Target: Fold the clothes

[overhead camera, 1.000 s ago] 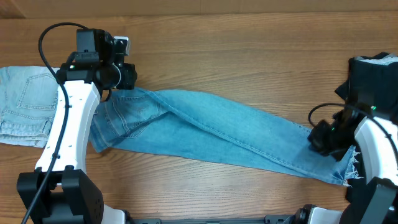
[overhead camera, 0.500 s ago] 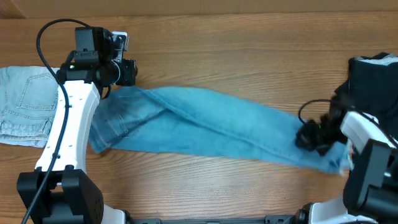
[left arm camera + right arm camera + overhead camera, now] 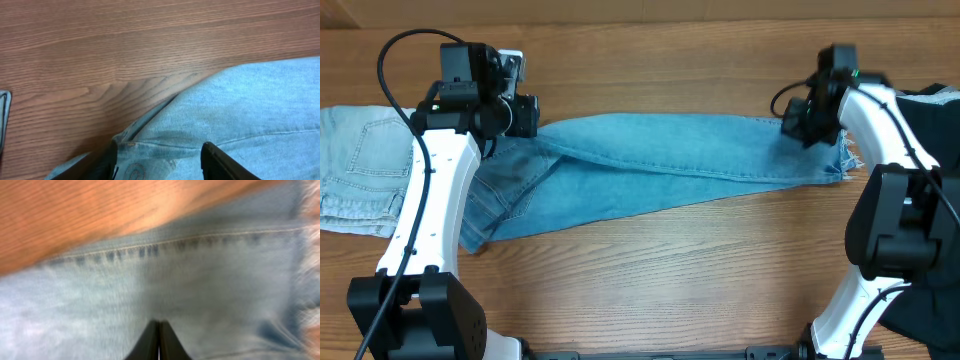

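Observation:
The medium-blue jeans (image 3: 670, 160) lie stretched across the table, waist at the left and frayed leg hems at the right. My left gripper (image 3: 525, 118) is at the waist's top corner. In the left wrist view its fingers (image 3: 160, 162) hover part open above the denim (image 3: 250, 110) by the waistband rivet and hold nothing. My right gripper (image 3: 800, 128) is at the hem end, near the far edge of the legs. In the right wrist view its fingers (image 3: 159, 330) are pressed together on the denim (image 3: 210, 280).
Paler light-blue jeans (image 3: 360, 170) lie folded at the far left, partly under the left arm. A black garment (image 3: 932, 110) sits at the right edge behind the right arm. Bare wooden table (image 3: 670, 270) shows in front of the jeans.
My right gripper has swung the leg ends from the front right up to the back right. The jeans now lie nearly level across the table. The left gripper has barely moved.

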You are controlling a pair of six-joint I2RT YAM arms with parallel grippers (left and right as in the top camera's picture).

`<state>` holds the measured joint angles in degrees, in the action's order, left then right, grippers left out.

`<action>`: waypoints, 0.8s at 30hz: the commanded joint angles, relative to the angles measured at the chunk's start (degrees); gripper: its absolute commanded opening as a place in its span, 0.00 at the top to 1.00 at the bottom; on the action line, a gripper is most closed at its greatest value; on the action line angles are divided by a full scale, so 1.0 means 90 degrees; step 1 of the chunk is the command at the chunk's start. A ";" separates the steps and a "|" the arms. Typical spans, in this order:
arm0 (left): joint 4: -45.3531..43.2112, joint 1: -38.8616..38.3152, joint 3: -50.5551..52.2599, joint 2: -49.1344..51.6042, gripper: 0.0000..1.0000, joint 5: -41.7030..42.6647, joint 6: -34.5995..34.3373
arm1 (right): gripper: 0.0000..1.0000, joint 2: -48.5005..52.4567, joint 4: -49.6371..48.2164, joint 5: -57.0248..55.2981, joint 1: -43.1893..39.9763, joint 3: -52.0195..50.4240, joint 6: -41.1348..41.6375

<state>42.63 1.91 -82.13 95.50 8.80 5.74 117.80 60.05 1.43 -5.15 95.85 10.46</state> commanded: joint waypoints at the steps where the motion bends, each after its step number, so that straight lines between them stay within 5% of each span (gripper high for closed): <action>1: 0.0129 0.0034 -0.0124 -0.0039 0.43 0.0007 -0.0019 | 0.96 -0.0112 0.0607 -0.1222 -0.0039 0.0607 -0.0172; 5: 0.0284 0.0032 -0.0124 -0.0039 0.42 0.0034 -0.0027 | 0.96 -0.0041 0.0571 -0.1166 -0.0408 0.0248 -0.0170; 10: 0.0937 0.0034 -0.0126 -0.0044 0.48 -0.0243 -0.0920 | 0.96 0.0525 0.0165 -0.0192 -0.0896 0.0219 -0.0619; 11: 0.1105 0.0053 -0.0134 -0.0046 0.40 -0.0389 -0.1265 | 0.96 0.0656 0.0126 -0.0170 -0.0896 0.0219 -0.0704; 13: 0.1588 0.0058 -0.0214 -0.0046 0.31 -0.0359 -0.1860 | 0.96 0.1197 -0.0034 0.0005 -0.0882 0.0219 -0.1069; 18: 0.3565 0.0041 -0.1370 -0.0049 0.33 -0.0250 -0.2125 | 0.96 0.1596 -0.0243 -0.0002 -0.0884 0.0219 -0.1073; 19: 0.3908 0.0032 -0.1377 -0.0046 0.40 -0.0046 -0.2125 | 0.96 0.1596 -0.0279 -0.0002 -0.0884 0.0219 -0.1073; 22: 0.4704 -0.0056 -0.1076 -0.0041 0.88 0.0347 -0.2149 | 0.96 0.1596 -0.0340 0.0005 -0.0884 0.0219 -0.1073; 24: 0.4908 -0.0231 -0.0763 -0.0041 0.94 0.0420 -0.2171 | 0.96 0.1596 -0.0357 0.0046 -0.0884 0.0219 -0.1073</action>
<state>84.90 1.78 -92.49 95.48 9.80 -13.32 128.86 58.26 0.64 -13.37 98.56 1.23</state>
